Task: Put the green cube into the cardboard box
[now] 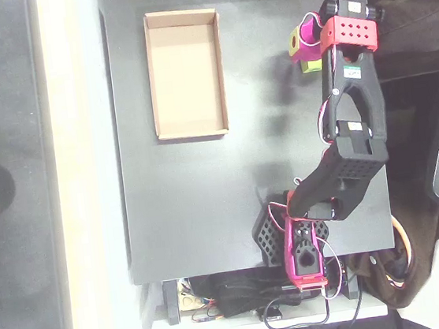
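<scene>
In the overhead view the shallow tan cardboard box (186, 73) is seen on the matte black table (200, 206), its floor bare. The small lime green cube (311, 65) lies under the magenta gripper (304, 50); the jaws cannot be judged

Seen from one fixed overhead camera, looking straight down from well above. Wide enough to take in the whole dark table (207, 197), with the arm's base (303, 254) at the bottom edge and floor at both sides.
</scene>
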Controlling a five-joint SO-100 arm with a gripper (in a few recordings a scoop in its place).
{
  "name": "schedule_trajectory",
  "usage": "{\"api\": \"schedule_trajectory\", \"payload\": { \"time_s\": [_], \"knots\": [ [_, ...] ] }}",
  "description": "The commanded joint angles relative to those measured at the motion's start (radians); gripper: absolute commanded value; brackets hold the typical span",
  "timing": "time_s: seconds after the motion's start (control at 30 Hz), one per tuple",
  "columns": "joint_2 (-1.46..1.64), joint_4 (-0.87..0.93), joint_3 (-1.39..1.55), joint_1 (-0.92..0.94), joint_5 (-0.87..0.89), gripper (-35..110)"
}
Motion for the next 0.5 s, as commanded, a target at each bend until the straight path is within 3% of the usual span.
{"api": "schedule_trajectory", "payload": {
  "time_s": [0.0,0.47],
  "knots": [
    [0.008,0.005,-0.018,0.006,0.005,37],
    [0.006,0.012,-0.018,0.006,0.005,37]
  ]
}}
